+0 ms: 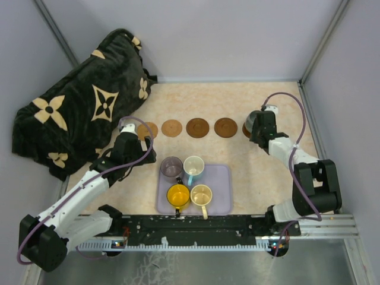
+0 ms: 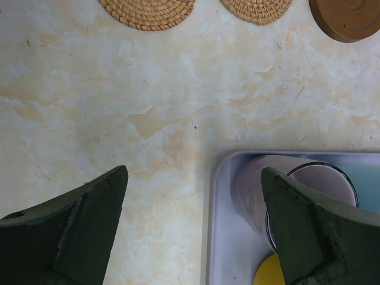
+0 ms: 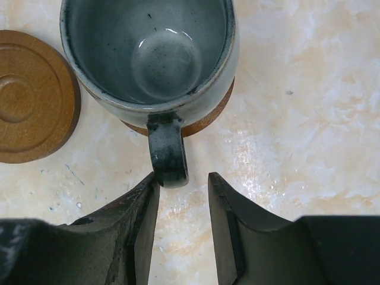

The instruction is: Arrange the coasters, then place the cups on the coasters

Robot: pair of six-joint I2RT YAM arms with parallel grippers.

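Five coasters lie in a row across the table: a tan one [image 1: 146, 130] half behind my left arm, a tan one [image 1: 171, 127], then dark brown ones [image 1: 197, 127] [image 1: 225, 127]. The last dark coaster [image 3: 209, 119] carries the dark grey-green cup [image 3: 160, 53]. My right gripper [image 3: 183, 177] is open, with the cup's handle [image 3: 167, 151] at its fingertips, against the left finger and apart from the right. The purple cup [image 1: 171, 168], white-and-blue cup [image 1: 193, 167], yellow cup [image 1: 178, 195] and cream cup [image 1: 201, 194] stand in the lavender tray [image 1: 221, 199]. My left gripper [image 2: 193, 171] hangs wide open over the tray's left edge, beside the purple cup [image 2: 320, 184].
A black cushion with tan flower shapes [image 1: 77, 116] fills the back left corner. Grey walls close in the table on three sides. The arms' base rail [image 1: 196, 228] runs along the near edge, just in front of the tray.
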